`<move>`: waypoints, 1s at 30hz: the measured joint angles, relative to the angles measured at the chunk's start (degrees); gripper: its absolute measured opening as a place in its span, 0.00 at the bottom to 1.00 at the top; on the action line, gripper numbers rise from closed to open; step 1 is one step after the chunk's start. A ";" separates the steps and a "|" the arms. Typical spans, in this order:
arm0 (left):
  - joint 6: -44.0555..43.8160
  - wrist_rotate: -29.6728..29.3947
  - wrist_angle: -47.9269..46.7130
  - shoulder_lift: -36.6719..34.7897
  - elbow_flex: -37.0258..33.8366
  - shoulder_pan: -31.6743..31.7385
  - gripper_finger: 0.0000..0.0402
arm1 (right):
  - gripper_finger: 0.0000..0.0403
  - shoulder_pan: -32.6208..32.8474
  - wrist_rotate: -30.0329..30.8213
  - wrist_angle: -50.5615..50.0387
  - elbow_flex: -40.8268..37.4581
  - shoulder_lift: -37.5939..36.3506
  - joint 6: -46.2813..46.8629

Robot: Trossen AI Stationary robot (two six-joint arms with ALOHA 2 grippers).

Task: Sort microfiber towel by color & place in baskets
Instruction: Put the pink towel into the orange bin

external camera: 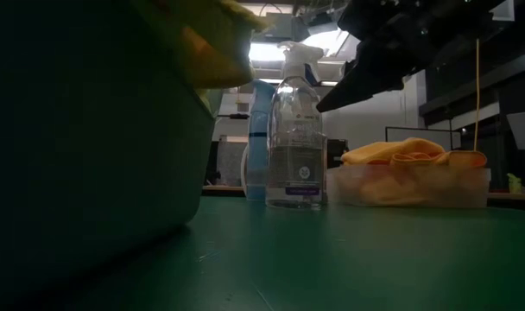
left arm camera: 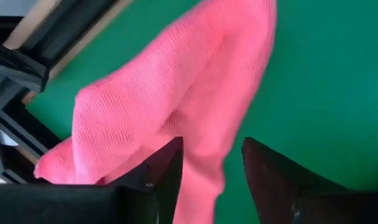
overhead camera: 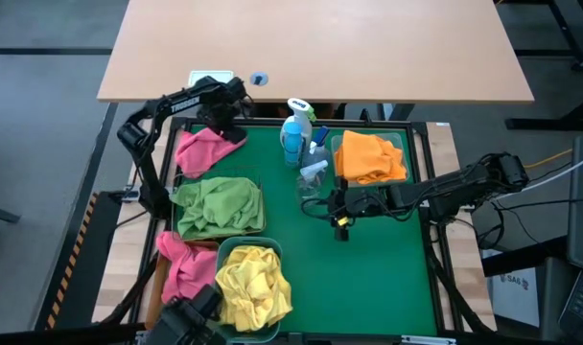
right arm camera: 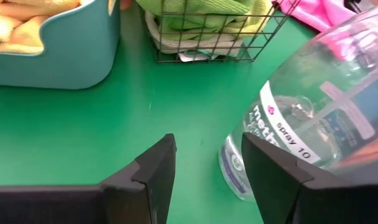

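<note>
Left gripper (left arm camera: 211,180) part open above pink towel (overhead camera: 207,147), green table top beneath, right gripper (right arm camera: 207,171) open, empty beside half-cropped clear bottle (right arm camera: 313,106)

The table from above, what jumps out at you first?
The bright towels jump out: a yellow towel in the teal basket at the near edge, a green towel in the wire-mesh basket beside it, and an orange towel in the clear basket on the right. At the far left, the left gripper hovers part open over a pink towel, while the open right gripper hovers by a clear spray bottle.
</note>
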 joint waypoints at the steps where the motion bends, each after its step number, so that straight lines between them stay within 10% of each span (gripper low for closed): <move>1: 1.68 0.05 -0.54 0.00 0.00 0.32 0.40 | 0.46 0.00 0.37 -0.02 0.00 0.00 0.00; 30: 26.28 -4.28 6.96 0.00 -8.41 3.39 0.40 | 0.46 -0.58 5.98 -0.03 0.00 0.02 0.17</move>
